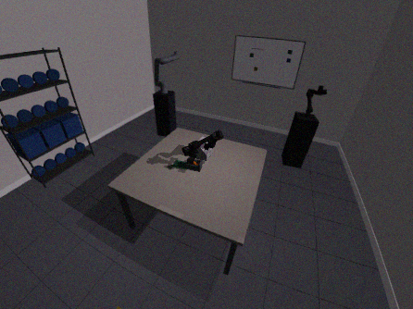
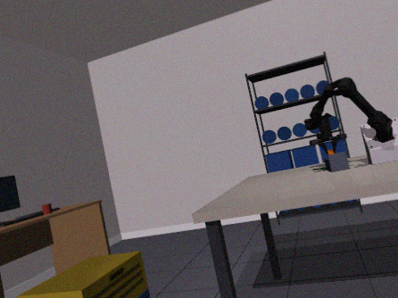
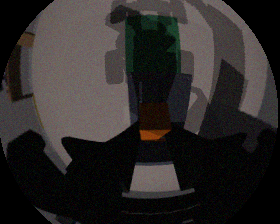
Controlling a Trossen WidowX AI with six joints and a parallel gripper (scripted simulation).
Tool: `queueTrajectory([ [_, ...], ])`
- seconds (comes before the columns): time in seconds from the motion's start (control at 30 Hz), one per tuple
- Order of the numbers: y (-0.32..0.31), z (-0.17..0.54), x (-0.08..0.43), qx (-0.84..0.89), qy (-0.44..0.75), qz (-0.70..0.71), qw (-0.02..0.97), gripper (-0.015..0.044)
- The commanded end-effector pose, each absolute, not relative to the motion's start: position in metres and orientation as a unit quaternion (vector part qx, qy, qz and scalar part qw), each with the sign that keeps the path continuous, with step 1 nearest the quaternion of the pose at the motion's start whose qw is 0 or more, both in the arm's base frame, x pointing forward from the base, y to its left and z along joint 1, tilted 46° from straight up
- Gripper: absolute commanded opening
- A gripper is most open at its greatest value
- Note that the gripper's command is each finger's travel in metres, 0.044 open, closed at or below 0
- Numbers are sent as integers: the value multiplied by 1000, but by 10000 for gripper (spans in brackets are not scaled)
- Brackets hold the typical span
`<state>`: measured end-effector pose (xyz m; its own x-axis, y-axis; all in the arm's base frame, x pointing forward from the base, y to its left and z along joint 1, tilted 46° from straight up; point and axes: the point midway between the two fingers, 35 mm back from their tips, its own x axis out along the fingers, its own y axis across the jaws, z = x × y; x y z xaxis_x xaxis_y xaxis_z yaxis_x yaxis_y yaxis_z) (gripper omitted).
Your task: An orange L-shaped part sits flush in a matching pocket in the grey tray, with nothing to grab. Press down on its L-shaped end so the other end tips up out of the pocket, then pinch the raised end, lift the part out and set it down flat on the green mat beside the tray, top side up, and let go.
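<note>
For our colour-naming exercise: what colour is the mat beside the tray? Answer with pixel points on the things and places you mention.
Green (image 1: pixel 177 164) (image 3: pixel 152 21); the wrist view shows it best.

The hand (image 3: pixel 151 123) is closed on the orange part (image 3: pixel 155 117), over the dark grey tray (image 3: pixel 180 100); the green mat (image 3: pixel 131 47), partly shadowed, lies just beyond on the pale surface (image 3: pixel 75 85).

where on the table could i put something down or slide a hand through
The broadest free patch on the table lies between the tray and the table edge over the two visible legs in the top view. It's crowded where the gripper, tray and green mat bunch together.
</note>
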<state>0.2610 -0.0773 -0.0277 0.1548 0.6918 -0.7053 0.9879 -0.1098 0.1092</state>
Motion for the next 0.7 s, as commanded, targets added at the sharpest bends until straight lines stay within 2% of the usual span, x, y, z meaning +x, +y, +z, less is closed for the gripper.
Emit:
queueTrajectory([
  [0.0,-82,-22,262,701,598,-251,297,0],
  [0.67,-104,-1,257,701,598,-251,296,0],
])
